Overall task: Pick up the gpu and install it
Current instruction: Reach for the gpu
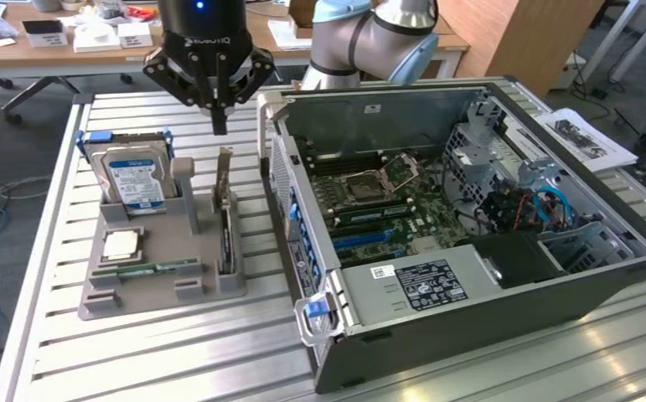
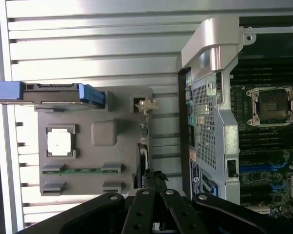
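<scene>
Pincer: the black two-fingered pincer (image 1: pixel 219 124) is hovering with its fingers pressed together, gripping nothing.
Card: the gpu (image 1: pixel 226 234), a thin flat dark brownish circuit card with a silvery metal end bracket, is standing on edge in a grey plastic holder (image 1: pixel 149 295), just beneath the pincer and not touching it.
Doing it well: the approach seems to be the step in hand. A sound grasp is calling for parted fingers straddling the card's upper edge squarely.
Surface: the slatted aluminium surface (image 1: pixel 65 352) is carrying the holder under the pincer and an open black computer case (image 1: pixel 468 322) alongside.
Room: cluttered wooden desks (image 1: pixel 77 52) are standing beyond the pincer.
</scene>
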Controlling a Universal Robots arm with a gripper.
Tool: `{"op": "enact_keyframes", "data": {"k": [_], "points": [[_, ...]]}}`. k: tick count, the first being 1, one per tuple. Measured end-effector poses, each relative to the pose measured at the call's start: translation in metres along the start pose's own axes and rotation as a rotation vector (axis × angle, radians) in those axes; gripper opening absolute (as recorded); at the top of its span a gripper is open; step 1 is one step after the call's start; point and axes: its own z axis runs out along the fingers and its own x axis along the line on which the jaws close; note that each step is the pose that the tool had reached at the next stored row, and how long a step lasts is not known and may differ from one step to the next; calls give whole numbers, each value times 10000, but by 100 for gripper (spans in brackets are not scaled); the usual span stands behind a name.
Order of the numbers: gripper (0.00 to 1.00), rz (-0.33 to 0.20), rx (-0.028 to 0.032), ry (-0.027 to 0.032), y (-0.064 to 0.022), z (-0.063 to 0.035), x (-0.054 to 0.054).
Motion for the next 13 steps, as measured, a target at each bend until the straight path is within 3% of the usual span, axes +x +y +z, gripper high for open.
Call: {"op": "enact_keyframes", "data": {"k": [13], "points": [[11, -1, 1, 1, -18, -1, 13]]}}
